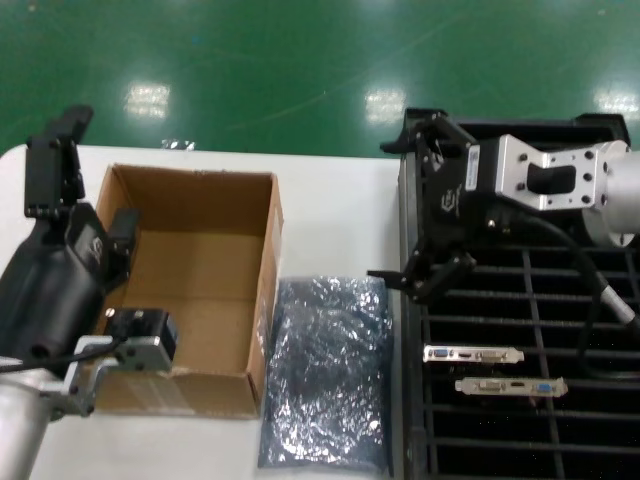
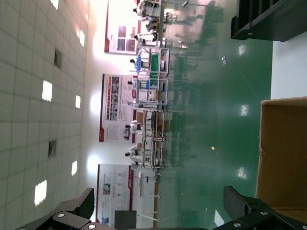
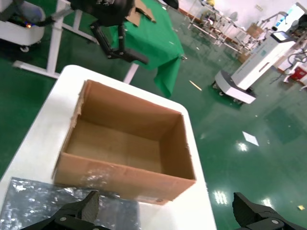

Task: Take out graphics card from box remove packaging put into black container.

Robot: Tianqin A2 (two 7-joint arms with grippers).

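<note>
While the right gripper (image 1: 432,268) hangs over the far-left part of the black container (image 1: 600,400), its dark fingers are spread apart with nothing between them, so it looks released. That container sits at the right end of the white table (image 1: 340,210), a slotted tray with a rib running down its middle. Two graphics cards stand in its slots, one (image 1: 473,354) just in front of the other (image 1: 511,386), each showing a narrow silver bracket with a blue port and a white port. They lie a little nearer to the robot than the right gripper, apart from its fingers.

Between the container and the box (image 1: 190,290) lies the packaging (image 1: 326,375), a crinkly, shiny, dark bag spread flat on the table, its left edge just beside the box's right wall. The right wrist camera picks it up too, glinting (image 3: 43,201) beside the near wall of the box (image 3: 127,143).

That brown carton stands open at the left side of the table, and I can see only bare cardboard floor inside it.

Over by the box's left wall, the left gripper (image 1: 52,165) points up and away from the table, raised at the table's left edge. Its two black fingers (image 2: 244,203) stand wide apart in the left wrist view, holding nothing, with the green floor and distant racks showing between them and a corner of the box (image 2: 283,153) off to one side
</note>
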